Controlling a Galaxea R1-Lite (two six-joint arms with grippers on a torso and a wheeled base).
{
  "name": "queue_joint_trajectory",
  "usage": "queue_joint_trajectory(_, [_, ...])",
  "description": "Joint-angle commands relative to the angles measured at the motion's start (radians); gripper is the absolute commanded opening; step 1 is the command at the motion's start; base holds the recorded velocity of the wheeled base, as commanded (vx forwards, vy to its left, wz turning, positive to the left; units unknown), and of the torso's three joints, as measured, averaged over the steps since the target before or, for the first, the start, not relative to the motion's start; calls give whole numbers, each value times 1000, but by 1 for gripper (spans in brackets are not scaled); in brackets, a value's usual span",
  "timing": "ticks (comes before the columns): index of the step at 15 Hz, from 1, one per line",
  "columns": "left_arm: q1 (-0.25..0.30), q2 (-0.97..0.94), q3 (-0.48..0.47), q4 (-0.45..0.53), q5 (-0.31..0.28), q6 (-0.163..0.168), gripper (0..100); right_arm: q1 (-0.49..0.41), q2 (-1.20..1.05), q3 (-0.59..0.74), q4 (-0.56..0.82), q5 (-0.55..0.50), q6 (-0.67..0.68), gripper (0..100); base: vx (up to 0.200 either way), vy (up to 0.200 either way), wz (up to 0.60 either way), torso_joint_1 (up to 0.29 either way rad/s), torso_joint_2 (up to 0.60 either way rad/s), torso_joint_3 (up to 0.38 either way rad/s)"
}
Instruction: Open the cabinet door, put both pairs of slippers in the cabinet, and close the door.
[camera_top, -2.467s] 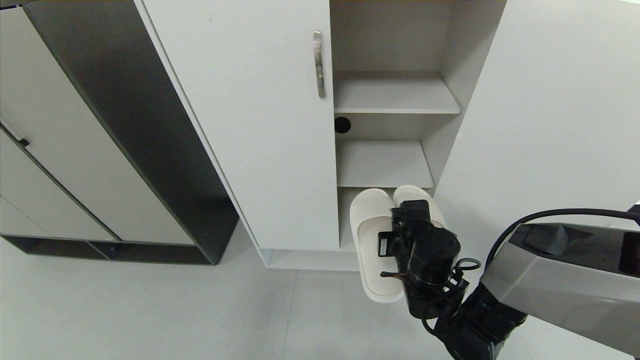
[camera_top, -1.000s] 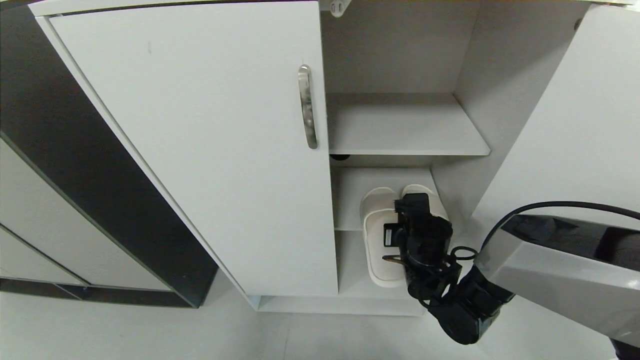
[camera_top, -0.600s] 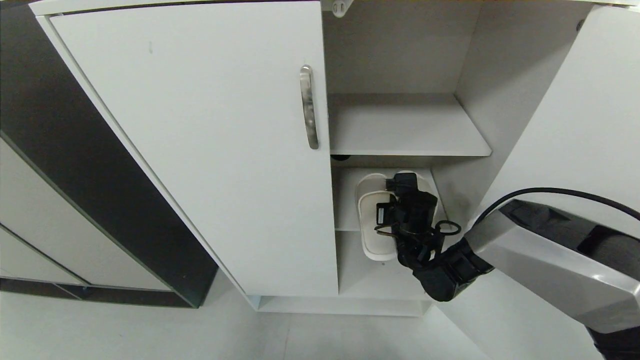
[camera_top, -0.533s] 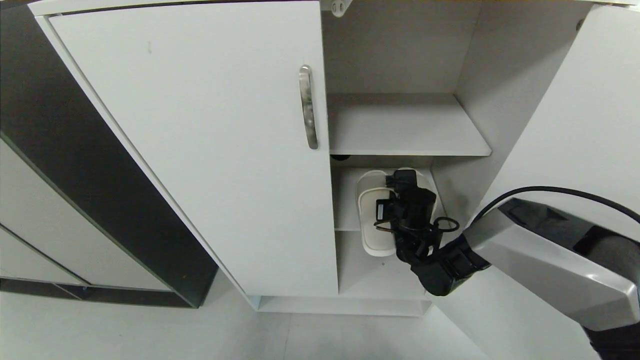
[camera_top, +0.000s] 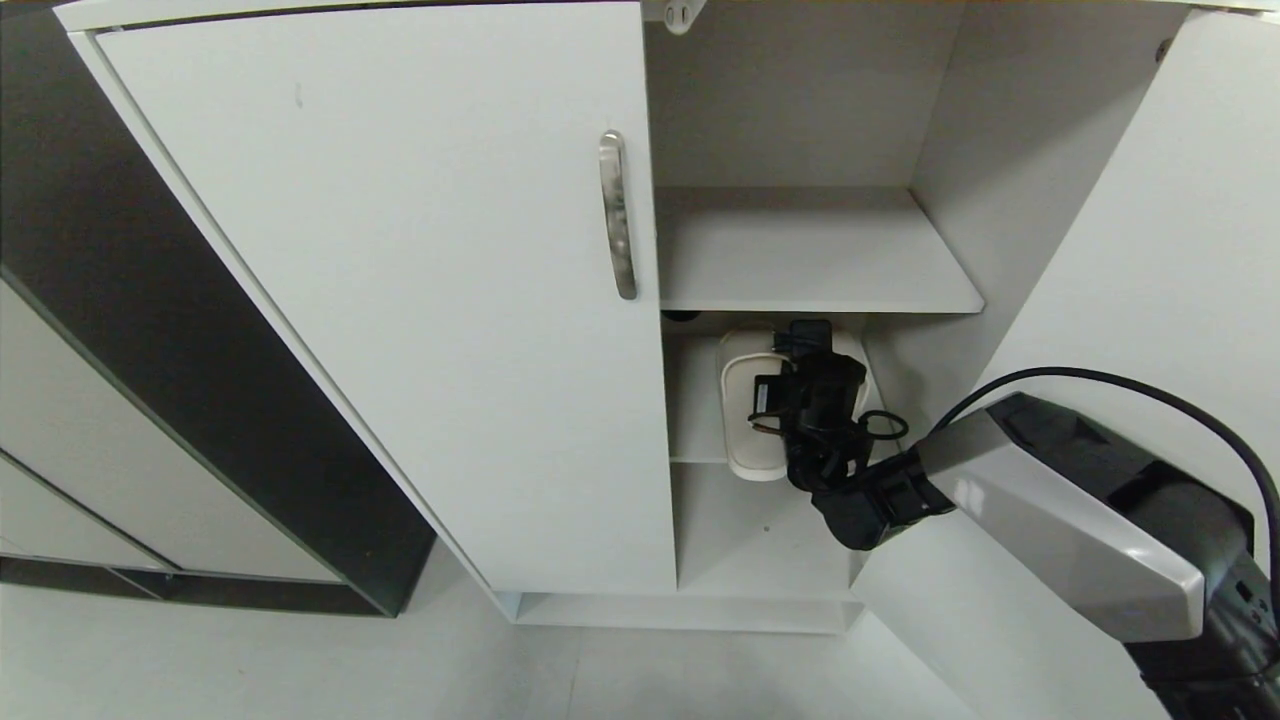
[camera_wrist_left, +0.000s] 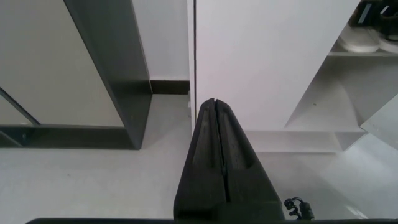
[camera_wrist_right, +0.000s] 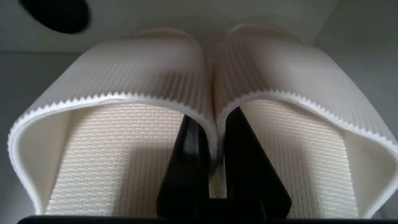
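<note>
Right hand (camera_wrist_right: 214, 168) is clamped narrowly on the touching inner walls of the white slippers (camera_top: 748, 405). Their toes lie deep on the cabinet's middle shelf (camera_top: 690, 400) and their heels overhang its near edge, seemingly resting there. Slim room lies between the closed left door (camera_top: 400, 280) and right wall (camera_top: 900, 370). Left hand (camera_wrist_left: 215, 155), fingers pressed together, hangs over grey floor (camera_wrist_left: 93, 180).

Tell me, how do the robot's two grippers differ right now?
The left gripper is shut on nothing; the right gripper is shut on the pair of slippers, pinching their adjoining inner edges. The left gripper hangs outside the cabinet, over the floor before the closed door; the right gripper is inside, at the middle shelf. Both are black with two fingers.
</note>
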Motion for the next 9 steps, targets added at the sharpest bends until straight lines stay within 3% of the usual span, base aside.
queue_joint_trajectory(1, [1, 2, 0, -1, 0, -1, 0, -1, 22, -11, 0, 0, 0, 0, 0, 0, 0, 0, 0, 0])
queue_joint_trajectory(8, [1, 2, 0, -1, 0, -2, 0, -3, 56, -47, 0, 0, 0, 0, 0, 0, 0, 0, 0, 0])
queue_joint_trajectory(9, [1, 2, 0, -1, 2, -2, 0, -3, 56, -46, 0, 0, 0, 100, 0, 0, 0, 0, 0, 0])
